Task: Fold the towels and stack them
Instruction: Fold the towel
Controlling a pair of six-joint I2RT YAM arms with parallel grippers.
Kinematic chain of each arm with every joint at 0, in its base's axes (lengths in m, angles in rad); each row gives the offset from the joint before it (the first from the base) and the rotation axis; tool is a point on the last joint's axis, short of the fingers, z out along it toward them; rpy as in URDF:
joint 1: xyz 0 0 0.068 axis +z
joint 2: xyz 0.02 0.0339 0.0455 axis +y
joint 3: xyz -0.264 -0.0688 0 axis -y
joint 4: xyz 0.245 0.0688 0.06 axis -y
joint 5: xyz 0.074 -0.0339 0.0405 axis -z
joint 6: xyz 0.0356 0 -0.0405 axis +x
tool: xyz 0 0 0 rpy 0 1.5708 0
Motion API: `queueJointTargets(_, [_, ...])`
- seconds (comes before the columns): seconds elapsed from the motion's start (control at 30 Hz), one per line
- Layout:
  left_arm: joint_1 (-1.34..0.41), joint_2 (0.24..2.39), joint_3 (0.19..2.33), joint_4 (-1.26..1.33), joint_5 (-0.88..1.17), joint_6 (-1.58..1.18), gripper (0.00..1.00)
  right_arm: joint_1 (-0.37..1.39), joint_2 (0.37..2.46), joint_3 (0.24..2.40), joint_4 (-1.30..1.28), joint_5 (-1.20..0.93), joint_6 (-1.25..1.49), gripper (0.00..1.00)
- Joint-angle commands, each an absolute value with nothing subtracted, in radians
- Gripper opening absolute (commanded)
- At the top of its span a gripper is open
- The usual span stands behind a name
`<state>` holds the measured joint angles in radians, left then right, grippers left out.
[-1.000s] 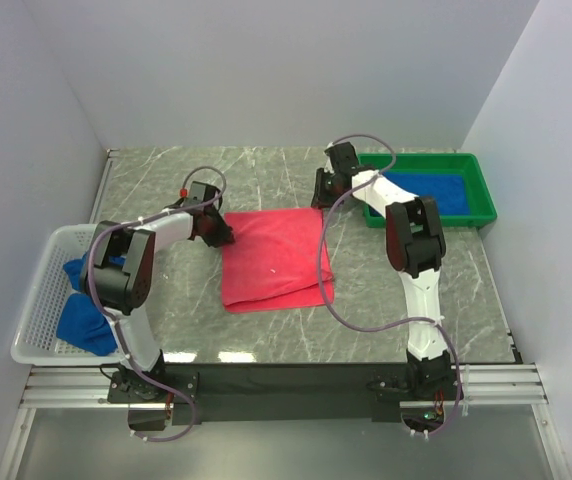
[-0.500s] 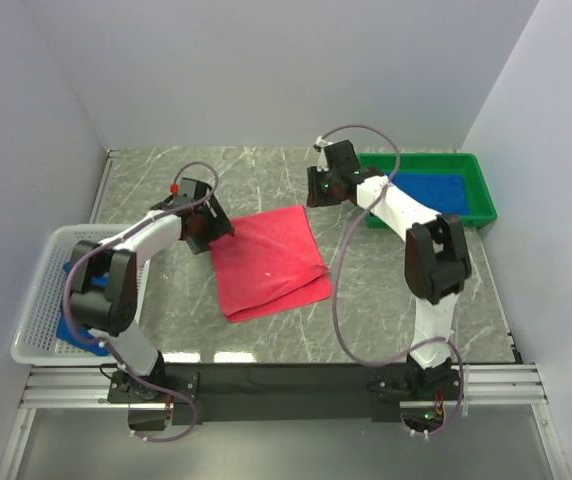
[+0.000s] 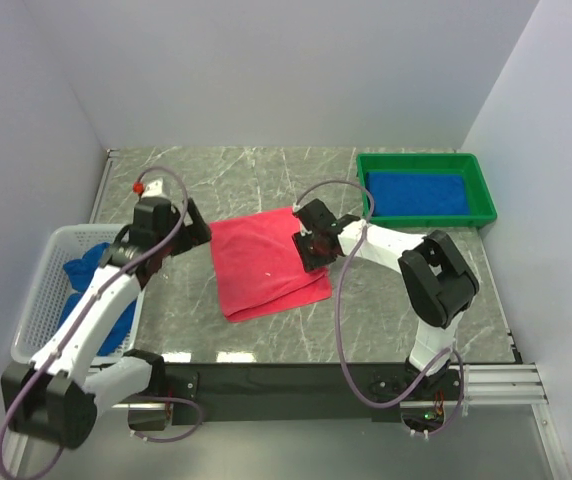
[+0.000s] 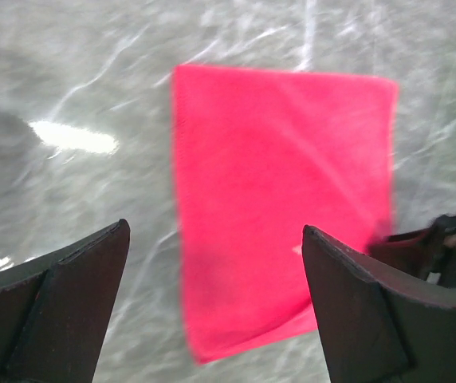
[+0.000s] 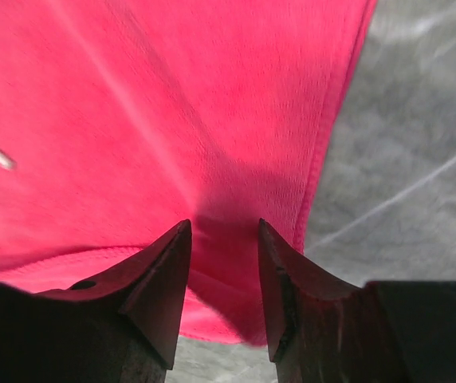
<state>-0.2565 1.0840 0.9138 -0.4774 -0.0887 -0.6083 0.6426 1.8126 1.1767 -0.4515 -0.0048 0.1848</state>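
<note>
Right gripper [image 5: 224, 231] sits low on the right edge of the pink towel [image 3: 261, 265], jaws partly apart over a pucker of cloth; I cannot tell whether it pinches. That towel lies folded left of the green tray [image 3: 426, 158], which holds a blue towel [image 3: 421, 195]. Best to catch both layers squarely before lifting. Left gripper [image 4: 216, 230], further left, gapes wide and empty.

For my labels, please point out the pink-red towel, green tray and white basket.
pink-red towel [image 3: 261, 265], top view, middle of cloth.
green tray [image 3: 431, 220], top view, near rim.
white basket [image 3: 38, 290], top view, left wall.
</note>
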Motion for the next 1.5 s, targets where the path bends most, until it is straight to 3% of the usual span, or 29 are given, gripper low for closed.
queueJointTargets(0.0, [-0.252,0.971,0.810,-0.486,-0.182,-0.554,0.95,0.669,1.723,1.146,-0.445,0.054,0.210,0.46])
queueJointTargets(0.17, [-0.253,0.896,0.744,-0.472,-0.176,-0.563,0.95,0.707,1.678,1.092,-0.446,0.081,0.224,0.45])
queueJointTargets(0.6, [-0.253,0.943,0.749,-0.488,-0.146,-0.578,0.93,0.744,1.560,0.874,-0.353,0.083,0.314,0.43])
queueJointTargets(0.83, [-0.259,0.933,0.713,-0.491,-0.009,-0.696,0.89,0.749,1.497,0.805,-0.278,0.034,0.360,0.43])
queueJointTargets(1.03, [-0.371,0.951,0.683,-0.512,0.003,-0.831,0.86,0.729,1.286,0.720,-0.158,0.106,0.459,0.44])
queueJointTargets(1.33, [-0.491,0.999,0.565,-0.465,-0.057,-1.005,0.77,0.557,1.049,0.528,-0.002,0.005,0.632,0.40])
queueJointTargets(1.43, [-0.515,1.009,0.522,-0.433,-0.066,-1.038,0.73,0.496,1.034,0.460,0.078,-0.080,0.667,0.64])
queueJointTargets(1.47, [-0.520,1.015,0.505,-0.425,-0.069,-1.045,0.72,0.492,1.035,0.448,0.092,-0.081,0.672,0.65])
